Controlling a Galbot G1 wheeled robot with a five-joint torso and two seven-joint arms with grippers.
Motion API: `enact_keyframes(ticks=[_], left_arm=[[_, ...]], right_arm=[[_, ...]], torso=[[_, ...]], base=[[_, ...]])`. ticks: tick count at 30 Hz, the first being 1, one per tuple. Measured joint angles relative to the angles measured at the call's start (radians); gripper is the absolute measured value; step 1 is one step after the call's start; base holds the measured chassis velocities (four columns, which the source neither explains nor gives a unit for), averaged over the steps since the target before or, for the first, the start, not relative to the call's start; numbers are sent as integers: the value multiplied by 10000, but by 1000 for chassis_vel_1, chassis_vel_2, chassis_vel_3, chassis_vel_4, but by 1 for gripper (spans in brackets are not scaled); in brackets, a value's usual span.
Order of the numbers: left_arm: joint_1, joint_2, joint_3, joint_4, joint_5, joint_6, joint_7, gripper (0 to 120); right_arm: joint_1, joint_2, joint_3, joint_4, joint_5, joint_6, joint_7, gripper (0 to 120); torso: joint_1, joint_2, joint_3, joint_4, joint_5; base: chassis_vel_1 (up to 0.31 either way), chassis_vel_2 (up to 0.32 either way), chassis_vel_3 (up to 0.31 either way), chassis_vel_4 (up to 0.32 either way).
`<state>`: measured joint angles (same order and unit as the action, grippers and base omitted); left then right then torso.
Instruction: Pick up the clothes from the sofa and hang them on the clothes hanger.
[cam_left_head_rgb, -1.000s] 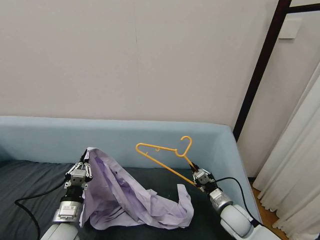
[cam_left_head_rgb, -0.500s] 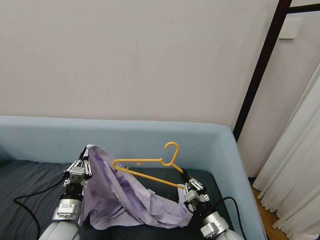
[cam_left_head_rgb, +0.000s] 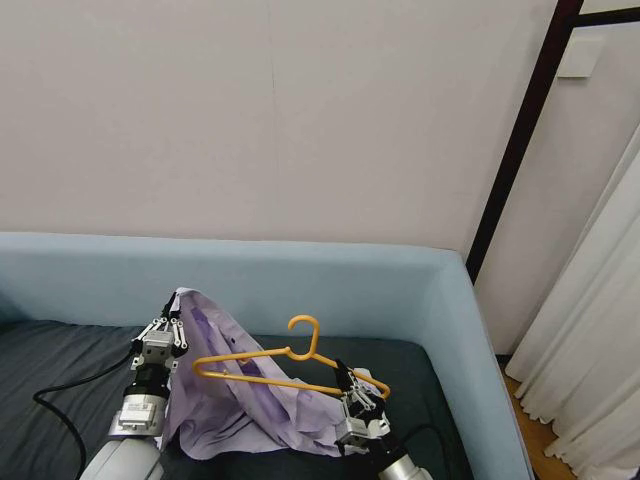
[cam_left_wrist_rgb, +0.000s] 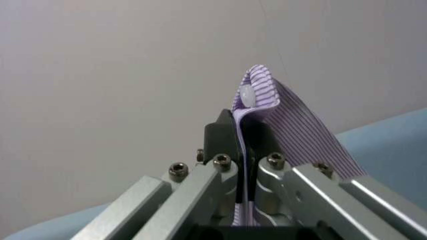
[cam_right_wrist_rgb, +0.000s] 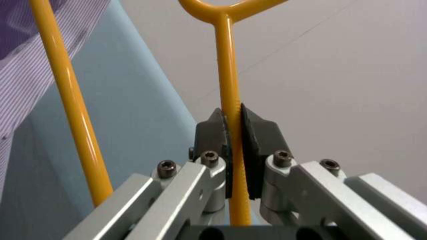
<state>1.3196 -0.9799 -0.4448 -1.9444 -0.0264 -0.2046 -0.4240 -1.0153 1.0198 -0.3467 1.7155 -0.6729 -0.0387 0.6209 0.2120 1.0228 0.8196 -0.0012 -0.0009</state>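
Pickup is partly done: left claw (cam_left_head_rgb: 166, 327) pinches the purple striped shirt (cam_left_head_rgb: 235, 400) by a buttoned edge, hem resting on the sofa (cam_left_head_rgb: 330, 285). Right claw (cam_left_head_rgb: 352, 390) clamps the orange hanger (cam_left_head_rgb: 240, 354), overlapping the shirt. Hanging is not yet done.

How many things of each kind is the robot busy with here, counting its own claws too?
Purple shirt: 1
Orange hanger: 1
Blue sofa: 1
Grippers: 2 (left gripper, right gripper)
Total: 5
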Motion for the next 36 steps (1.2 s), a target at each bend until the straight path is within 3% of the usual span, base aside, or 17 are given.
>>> enact_keyframes(ticks=[9, 18, 27, 36], left_arm=[[43, -81, 37, -42, 32, -4, 9, 0], [128, -94, 0, -140, 67, -17, 19, 0], [250, -245, 84, -217, 300, -20, 37, 0], [300, -484, 221, -2, 599, -163, 71, 0]], right_arm=[[559, 438, -437, -414, 469, -927, 207, 4], [1008, 484, -216, -760, 567, -1259, 183, 4], [1356, 667, 101, -1316, 383, -723, 309, 4], [1678, 1116, -526, -1492, 723, -7, 545, 4]], torso=[[0, 0, 0, 0, 0], [0, 0, 0, -1, 1], [0, 0, 0, -1, 1], [1, 0, 0, 0, 0]], base=[[0, 0, 0, 0], [0, 0, 0, 0], [0, 0, 0, 0], [0, 0, 0, 0]])
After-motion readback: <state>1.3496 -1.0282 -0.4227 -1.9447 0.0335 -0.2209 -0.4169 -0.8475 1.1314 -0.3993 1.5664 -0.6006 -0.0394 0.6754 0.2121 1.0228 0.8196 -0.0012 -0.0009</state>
